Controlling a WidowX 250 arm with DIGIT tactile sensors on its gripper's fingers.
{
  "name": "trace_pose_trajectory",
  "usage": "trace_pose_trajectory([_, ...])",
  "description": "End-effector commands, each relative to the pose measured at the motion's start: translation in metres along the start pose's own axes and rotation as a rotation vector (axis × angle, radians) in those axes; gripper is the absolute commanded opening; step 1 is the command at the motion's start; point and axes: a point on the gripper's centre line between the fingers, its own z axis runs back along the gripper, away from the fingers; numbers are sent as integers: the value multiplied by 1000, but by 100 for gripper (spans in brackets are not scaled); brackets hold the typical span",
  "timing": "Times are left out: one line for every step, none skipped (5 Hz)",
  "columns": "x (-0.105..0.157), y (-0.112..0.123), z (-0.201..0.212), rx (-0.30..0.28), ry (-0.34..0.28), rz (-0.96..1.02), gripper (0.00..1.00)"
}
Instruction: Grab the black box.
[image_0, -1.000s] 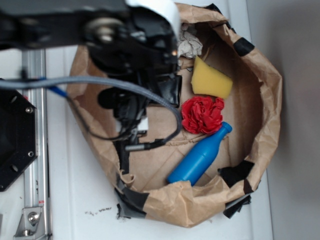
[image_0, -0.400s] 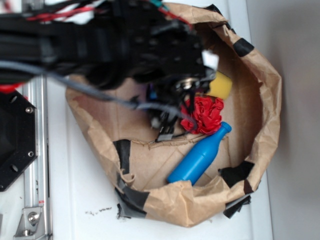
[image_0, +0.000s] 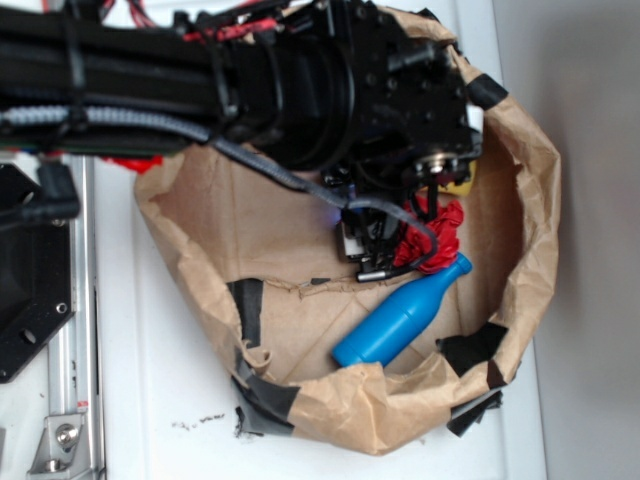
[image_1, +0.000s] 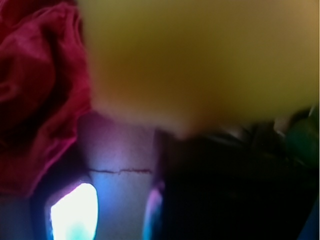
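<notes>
The black box does not show in the exterior view; my arm covers the spot in the upper middle of the brown paper bag (image_0: 540, 200). In the wrist view a blurred black mass (image_1: 235, 190) fills the lower right, under the yellow sponge (image_1: 200, 60); it may be the box, but I cannot be sure. My gripper (image_0: 362, 255) hangs low inside the bag, just left of the red cloth (image_0: 435, 235). In the wrist view the gripper (image_1: 117, 215) stands open, with bare paper floor between the lit fingers (image_1: 75, 215).
A blue bottle (image_0: 400, 315) lies tilted in the bag below the red cloth (image_1: 35, 90). A sliver of the sponge (image_0: 462, 185) shows by the arm. Black tape patches (image_0: 470, 345) mark the bag's rim. A black hexagonal plate (image_0: 30, 300) and a metal rail (image_0: 65, 400) stand left.
My arm has swung right across the bag and now covers the black box, most of the sponge and the crumpled paper. The gripper has moved right, up to the red cloth.
</notes>
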Motion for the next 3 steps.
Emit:
trace_pose_trajectory([-12, 9, 24, -28, -22, -19, 0])
trace_pose_trajectory([-20, 12, 73, -29, -85, -22, 0])
trace_pose_trajectory([-44, 10, 120, -62, -143, -45, 0])
